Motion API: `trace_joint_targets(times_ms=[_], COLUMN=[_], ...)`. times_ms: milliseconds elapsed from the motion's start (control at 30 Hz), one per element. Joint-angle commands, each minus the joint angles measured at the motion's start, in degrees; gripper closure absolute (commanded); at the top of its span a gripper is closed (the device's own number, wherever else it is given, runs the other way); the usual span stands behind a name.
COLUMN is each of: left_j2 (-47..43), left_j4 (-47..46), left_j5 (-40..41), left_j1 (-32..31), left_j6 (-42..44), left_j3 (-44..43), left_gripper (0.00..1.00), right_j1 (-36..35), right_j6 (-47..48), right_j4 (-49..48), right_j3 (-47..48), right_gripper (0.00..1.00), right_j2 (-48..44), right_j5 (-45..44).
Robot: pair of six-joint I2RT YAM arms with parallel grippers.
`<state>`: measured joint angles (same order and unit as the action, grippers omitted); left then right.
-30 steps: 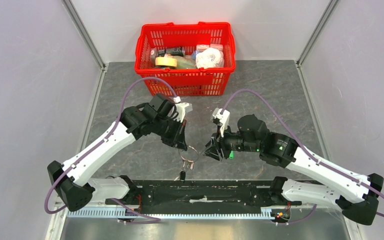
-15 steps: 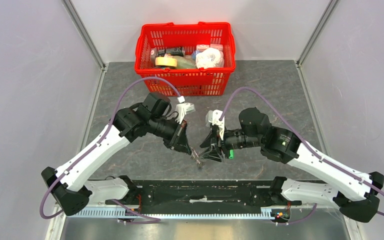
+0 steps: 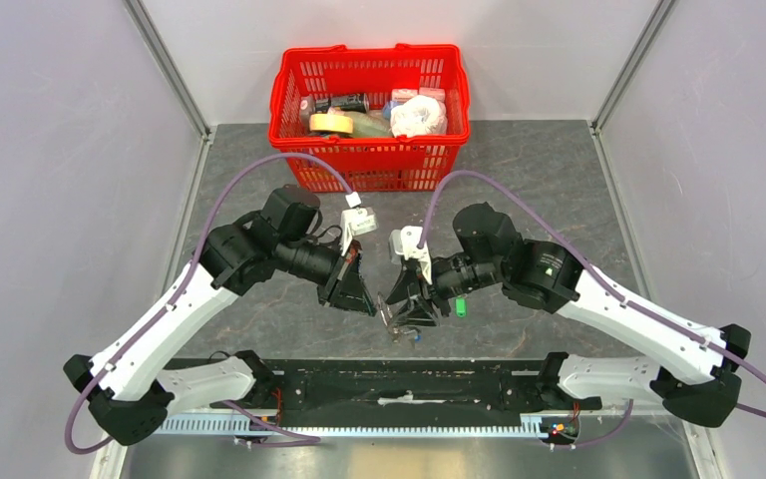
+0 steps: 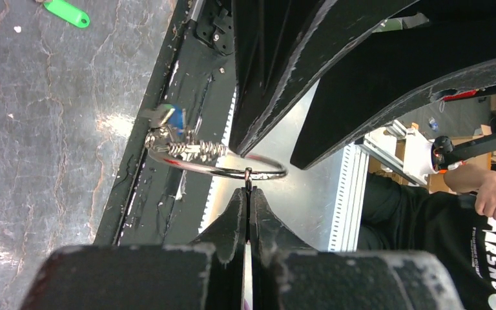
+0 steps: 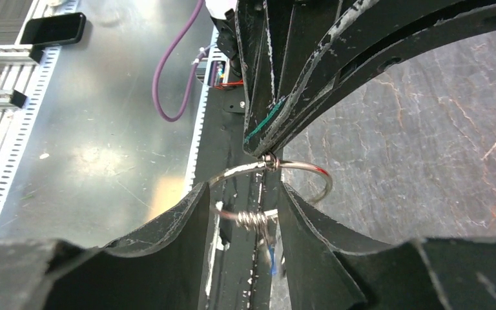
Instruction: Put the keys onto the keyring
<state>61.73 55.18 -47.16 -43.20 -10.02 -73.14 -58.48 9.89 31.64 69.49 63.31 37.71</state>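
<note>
The keyring (image 4: 219, 169) is a thin silvery wire ring with a coiled section, held in the air over the table's front edge. My left gripper (image 4: 248, 188) is shut on a small loop on the ring. The blue-headed key (image 4: 175, 117) hangs on the ring with small silvery keys. My right gripper (image 5: 242, 213) is open, its fingers (image 5: 181, 216) on either side of the ring's coil (image 5: 253, 219). In the top view the two grippers meet at the ring (image 3: 392, 317). The green-headed key (image 4: 68, 12) lies loose on the table, beside the right gripper (image 3: 459, 306).
A red basket (image 3: 289, 90) with tape and packets stands at the back of the table. A black rail (image 3: 409, 384) runs along the front edge, right under the ring. Grey walls close both sides.
Both grippers have moved up and toward each other. The right gripper has slid left until its open fingers straddle the ring. The left gripper has kept its hold on the ring.
</note>
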Motion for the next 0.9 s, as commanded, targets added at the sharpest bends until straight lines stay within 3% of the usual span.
trace_joint_targets(times_ms=[0,233,567,867], left_j2=[-1.0,-0.5,-0.6,-0.5], left_j4=[-0.4,2.0,2.8,2.8], left_j5=[-1.2,4.2,4.7,4.7], left_j1=[-0.1,-0.1,-0.1,-0.1], left_j6=[3.2,3.5,4.0,4.0], left_j3=[-3.0,-4.2,-5.2,-5.7], left_gripper=[0.98,0.98,0.98,0.98], right_j1=[-0.6,-0.7,-0.8,-0.8], right_j6=[-4.5,-13.7,-21.3,-25.6], right_j4=[0.4,-1.2,-5.4,-12.6], right_j3=[4.9,4.8,1.5,-2.0], right_gripper=[0.50,0.50,0.51,0.52], right_j2=[1.9,2.0,2.3,2.9], right_j5=[2.8,0.8,-7.7,-8.2])
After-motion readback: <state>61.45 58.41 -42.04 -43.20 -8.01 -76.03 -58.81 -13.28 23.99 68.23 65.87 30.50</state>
